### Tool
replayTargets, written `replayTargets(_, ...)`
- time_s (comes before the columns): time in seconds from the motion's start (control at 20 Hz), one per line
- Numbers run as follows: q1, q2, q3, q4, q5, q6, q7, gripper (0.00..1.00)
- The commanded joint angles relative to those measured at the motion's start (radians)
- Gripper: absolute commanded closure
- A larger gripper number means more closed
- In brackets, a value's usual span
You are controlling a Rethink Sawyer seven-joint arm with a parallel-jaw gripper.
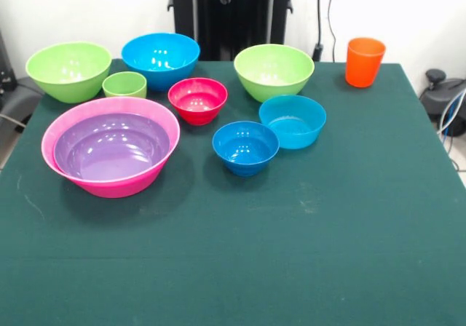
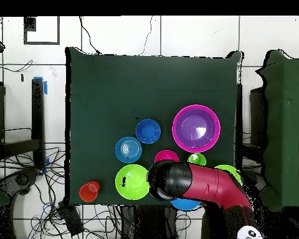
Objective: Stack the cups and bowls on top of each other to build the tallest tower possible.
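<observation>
The wide purple bowl sits nested inside the huge pink bowl. Around them on the table stand two lime-green bowls, a large blue bowl, a short lime-green cup, a small red bowl, a teal bowl and a small blue bowl, each on its own. The orange cup stands upright at the far right corner. In the overhead view the arm's black end hangs over the bowls by the base. The front view shows no gripper.
The green cloth table has its wide open stretch on the side away from the robot. The black pedestal stands behind the bowls. In the overhead view the red arm covers most of the large blue bowl.
</observation>
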Motion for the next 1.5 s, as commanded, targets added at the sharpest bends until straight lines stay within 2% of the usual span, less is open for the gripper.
replayTargets(0.05, -0.036, -0.042, 0.049, 0.071, 0.028, 0.019, -0.047, 0.00)
replayTargets(0.6, -0.052, 0.023, 0.066, 0.047, 0.013, -0.039, -0.012, 0.00)
replayTargets(1.0, -0.050, 0.033, 0.068, 0.047, 0.009, -0.061, -0.003, 0.00)
replayTargets(1.2, -0.021, -0.014, 0.063, 0.027, -0.003, -0.024, 0.001, 0.00)
replayTargets(1.35, 0.016, -0.086, 0.054, -0.005, -0.002, 0.056, 0.010, 0.00)
replayTargets(1.5, 0.030, -0.127, 0.051, -0.033, 0.022, 0.140, 0.011, 0.00)
